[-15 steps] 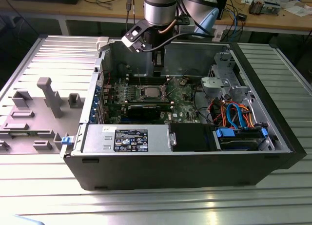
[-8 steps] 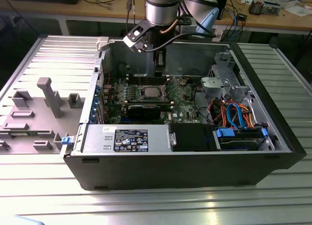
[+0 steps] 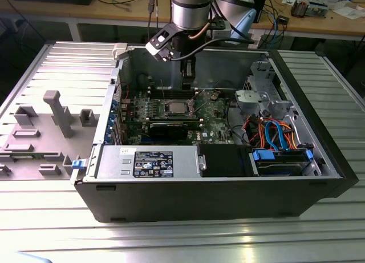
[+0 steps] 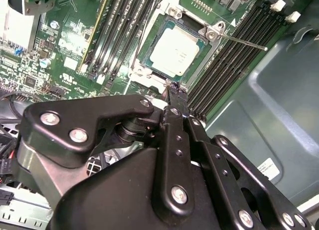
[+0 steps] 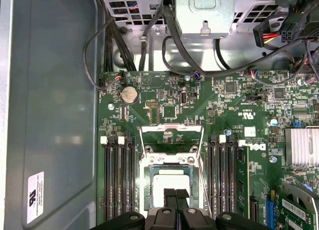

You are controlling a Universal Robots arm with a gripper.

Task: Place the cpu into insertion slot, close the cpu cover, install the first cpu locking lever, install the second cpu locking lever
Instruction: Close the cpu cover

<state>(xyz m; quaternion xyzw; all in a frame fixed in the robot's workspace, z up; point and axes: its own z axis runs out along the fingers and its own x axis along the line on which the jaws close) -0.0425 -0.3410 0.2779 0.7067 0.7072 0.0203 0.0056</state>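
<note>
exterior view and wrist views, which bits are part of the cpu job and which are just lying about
Job in hand: cpu, insertion slot, cpu cover, thin locking lever, gripper, shut, just beside the cpu.

Just lying about: memory slots, coin battery, power supply, orange and blue cables, grey blocks outside the case.

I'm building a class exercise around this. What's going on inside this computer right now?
A robot arm's gripper hangs inside an open computer case, jaws shut, with its tips right beside the cpu. The cpu already sits in place on the board, and the cover stands open beside it. A thin lever sticks out sideways, apparently not locked down yet.
</note>
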